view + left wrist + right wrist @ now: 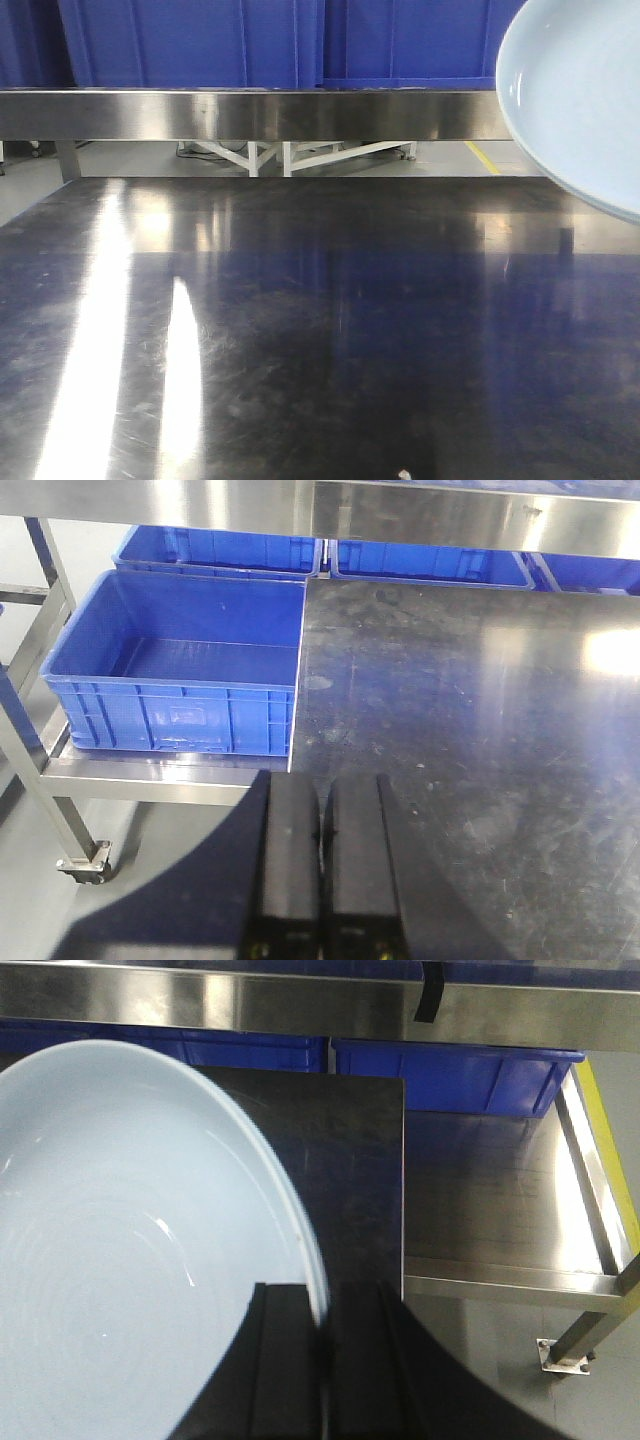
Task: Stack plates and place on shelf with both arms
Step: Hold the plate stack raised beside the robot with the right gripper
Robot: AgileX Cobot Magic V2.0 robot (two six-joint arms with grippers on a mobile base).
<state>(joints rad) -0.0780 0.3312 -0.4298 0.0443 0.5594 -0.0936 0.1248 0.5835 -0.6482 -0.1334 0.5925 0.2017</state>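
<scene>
**A:** Where are the edges, and how much open room is there?

**B:** The counter [320, 350] is a broad bare sheet of reflective steel. Along its far side runs the long flat front rail of the shelf [250, 115], with blue crates [200, 40] behind it. In the left wrist view the counter's left edge drops to a lower ledge [150, 775] that carries an open blue crate [180, 660]. In the right wrist view the right edge falls away to a steel side tray [500, 1210].

**A:** And the plate?

**B:** One plate [585, 90] shows, held up off the counter at the upper right of the front view. It is tilted so its inner face shows, it crosses in front of the shelf rail, and the frame cuts it off.

**A:** The right pincer?

**B:** The right pincer [325, 1360] is clamped on the plate's near rim. The rim runs down between its two black fingers.

**A:** The left one?

**B:** The left pincer [322, 870] hangs over the counter's left edge. Its fingers are drawn together to a thin slit, with nothing between them.
</scene>
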